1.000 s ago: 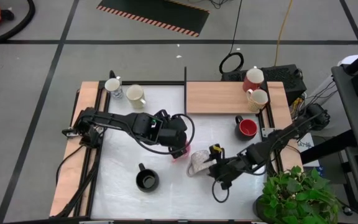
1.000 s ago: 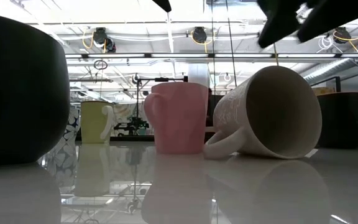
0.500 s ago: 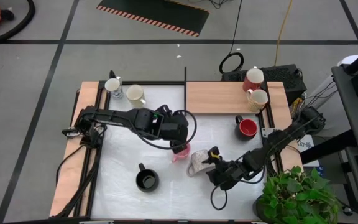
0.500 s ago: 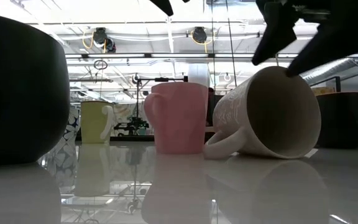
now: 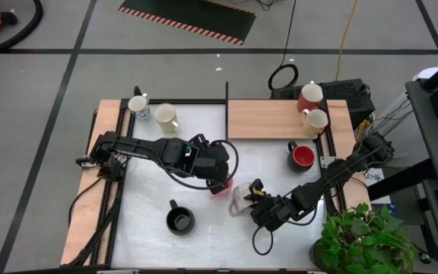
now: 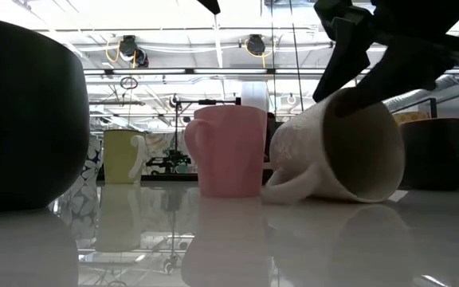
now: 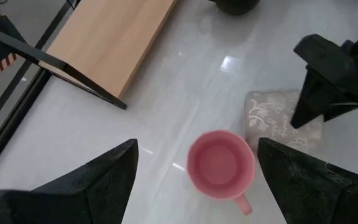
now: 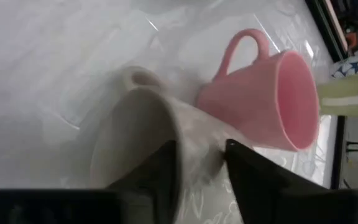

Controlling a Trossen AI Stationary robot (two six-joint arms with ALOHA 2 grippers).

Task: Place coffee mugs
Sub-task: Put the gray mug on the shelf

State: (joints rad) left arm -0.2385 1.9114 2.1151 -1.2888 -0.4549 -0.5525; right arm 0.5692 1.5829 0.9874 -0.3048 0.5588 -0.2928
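Note:
A white patterned mug (image 5: 239,200) lies on its side on the white table top (image 5: 150,183), with its handle (image 6: 292,188) down on the surface. My right gripper (image 8: 201,165) is closing over its rim. Just to the left, a pink mug (image 7: 220,164) stands upright. My left gripper (image 7: 197,155) hovers open above the pink mug and touches nothing. A black mug (image 5: 179,221) stands nearer the front edge. My right gripper straddles the white mug's rim at its upper side (image 8: 194,146). One finger (image 8: 163,171) is inside the mouth and the other (image 8: 244,168) is outside on the patterned wall. The fingers slant down from the table's right. The mug still lies on its side on the table.
A cream mug (image 5: 166,116) and a blue-marked white mug (image 5: 138,106) stand at the far left. A red-lined dark mug (image 5: 301,156), a red mug (image 5: 309,97) and a cream mug (image 5: 315,120) stand by the wooden board (image 5: 268,119). A plant (image 5: 363,240) stands off the near right corner.
My right gripper has come down and moved toward the table's left onto the white mug, rolling as it went. Its fingers are closing over the mug's upper rim. The mug's mouth has shifted a little while its handle stays on the table.

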